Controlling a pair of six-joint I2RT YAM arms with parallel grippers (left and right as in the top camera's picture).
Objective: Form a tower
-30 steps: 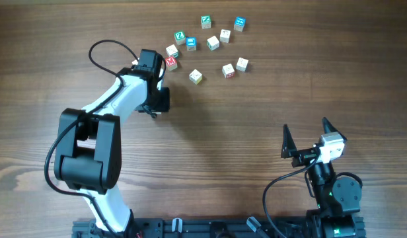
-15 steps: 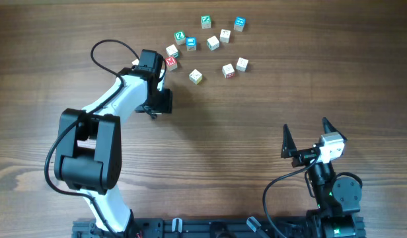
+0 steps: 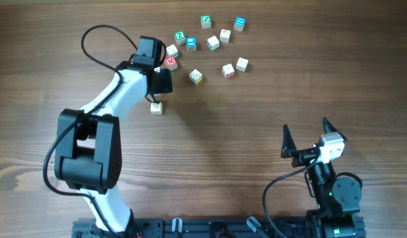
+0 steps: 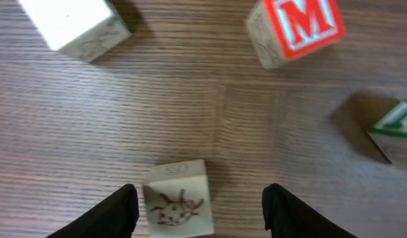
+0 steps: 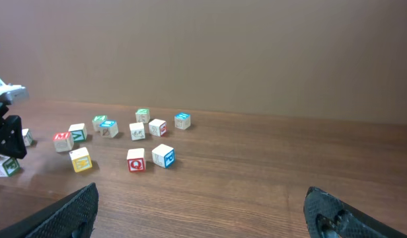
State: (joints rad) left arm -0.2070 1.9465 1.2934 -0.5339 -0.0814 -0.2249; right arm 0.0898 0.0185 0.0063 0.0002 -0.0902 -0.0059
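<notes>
The left tool (image 4: 201, 197) hangs over the wooden surface (image 3: 256, 92), fingers apart. A pale cube (image 3: 156, 108) sits between them in the wrist view (a bug drawn on the near side), closer to one finger and unclamped. It stands alone, apart from the other cubes (image 3: 213, 42), which lie singly in a loose scatter farther back. A red M cube (image 4: 296, 30) is the nearest of these. The right tool (image 3: 305, 124) rests near its base, fingers spread wide and holding nothing.
</notes>
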